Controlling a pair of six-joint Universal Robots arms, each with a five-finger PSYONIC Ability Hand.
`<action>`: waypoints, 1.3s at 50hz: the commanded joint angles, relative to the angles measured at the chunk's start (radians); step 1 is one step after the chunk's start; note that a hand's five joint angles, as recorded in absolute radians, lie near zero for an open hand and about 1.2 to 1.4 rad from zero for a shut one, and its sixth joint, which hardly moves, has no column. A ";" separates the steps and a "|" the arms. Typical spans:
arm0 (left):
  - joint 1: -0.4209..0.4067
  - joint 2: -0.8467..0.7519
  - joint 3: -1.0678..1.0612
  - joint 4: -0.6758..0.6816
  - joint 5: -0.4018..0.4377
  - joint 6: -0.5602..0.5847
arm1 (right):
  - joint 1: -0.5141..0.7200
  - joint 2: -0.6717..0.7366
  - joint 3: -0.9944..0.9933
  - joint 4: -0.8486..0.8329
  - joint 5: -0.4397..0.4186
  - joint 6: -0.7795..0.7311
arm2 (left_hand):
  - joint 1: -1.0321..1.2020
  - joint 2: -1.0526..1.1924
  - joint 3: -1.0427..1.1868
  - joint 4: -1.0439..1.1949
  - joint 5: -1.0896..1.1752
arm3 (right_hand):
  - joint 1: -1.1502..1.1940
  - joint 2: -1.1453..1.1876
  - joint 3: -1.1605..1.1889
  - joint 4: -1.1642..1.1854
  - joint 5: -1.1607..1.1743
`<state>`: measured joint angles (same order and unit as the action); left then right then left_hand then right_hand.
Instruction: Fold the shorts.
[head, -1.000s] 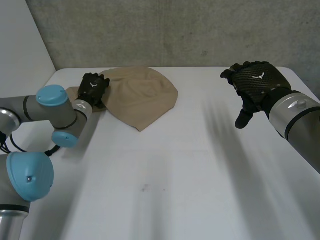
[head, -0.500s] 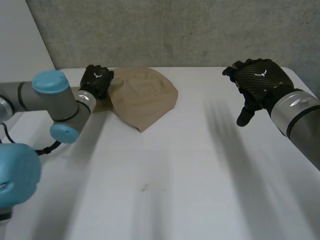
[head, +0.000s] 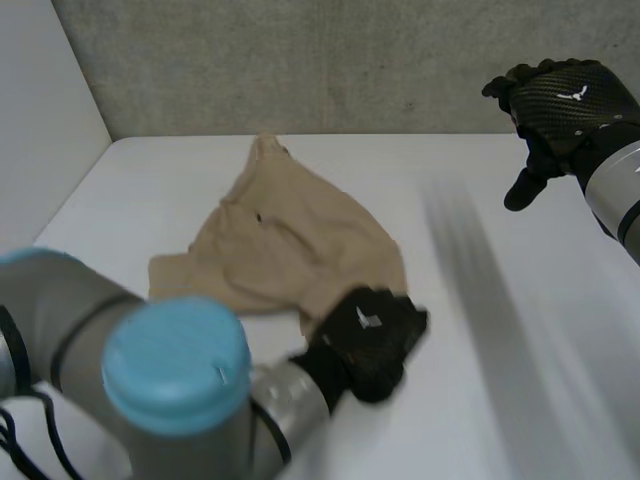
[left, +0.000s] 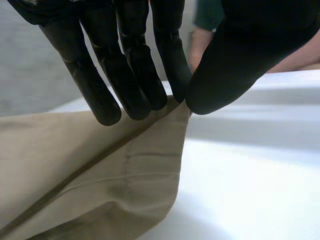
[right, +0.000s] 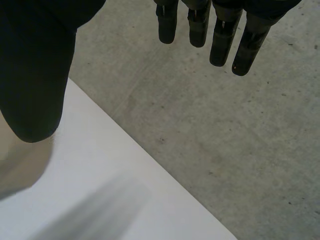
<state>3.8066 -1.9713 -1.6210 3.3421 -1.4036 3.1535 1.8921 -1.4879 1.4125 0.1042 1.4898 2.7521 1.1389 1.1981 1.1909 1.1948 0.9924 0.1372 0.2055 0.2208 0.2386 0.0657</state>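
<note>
Left arm: nearest in the head view, with its light-blue cap (head: 175, 365) low in front. It reaches over the near part of the worktop (head: 500, 390).

Left hand (head: 370, 325): at the near right corner of the shorts (head: 285, 245). Its fingers (left: 132, 80) are straight and close together, and they press the hem edge against the thumb (a pinch at the tips, not a full fist).

Shorts: tan and wrinkled, spread loosely on the left half of the worktop. All the cloth lies beyond the left hand and to its left. The left wrist view shows the held corner falling away from the pinch.

Long axis: as I judge it, a diagonal from the pinched near right corner up to the narrow tip close to the far edge of the worktop.

Right hand (head: 565, 95): at the far right, raised above the worktop and well apart from the shorts. Its fingers (right: 220, 40) are straight and a little spread, the thumb stands off to the side, and they hold nothing.

Wall (head: 350, 60): grey concrete, behind the far edge of the worktop.

Which hand is nearer: the left hand, since it already touches the cloth. The right hand would have to cross the worktop first.

What the move turns on: probably pulling the pinched corner toward the near right, to spread the shorts out.

Progress: I see no tidy fold yet, so I think the task is at an early step.
</note>
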 joint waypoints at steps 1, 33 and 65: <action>-0.105 0.066 -0.042 0.004 0.000 -0.105 | -0.016 -0.003 0.000 0.000 -0.002 0.000 | 0.257 0.198 0.205 0.201 0.229 | 0.037 -0.031 -0.046 -0.064 -0.066; 0.479 -0.058 0.079 0.008 -0.193 0.059 | 0.062 0.161 0.017 0.003 -0.028 -0.006 | -0.541 -0.600 -0.593 -0.597 -0.569 | 0.037 -0.031 -0.046 -0.064 -0.066; 0.561 -0.035 -0.020 -0.207 -0.325 0.129 | 0.229 0.606 -0.391 -0.136 -0.281 0.123 | -0.635 -0.694 -0.687 -0.691 -0.663 | 0.037 -0.031 -0.046 -0.064 -0.066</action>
<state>4.3546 -2.0746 -1.5470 3.1280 -1.7317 3.2800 2.0861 -1.0024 1.1021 -0.0321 1.2807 2.8421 0.4934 0.4899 0.4899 0.4787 0.3025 0.1628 0.1781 0.2130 0.2236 0.0657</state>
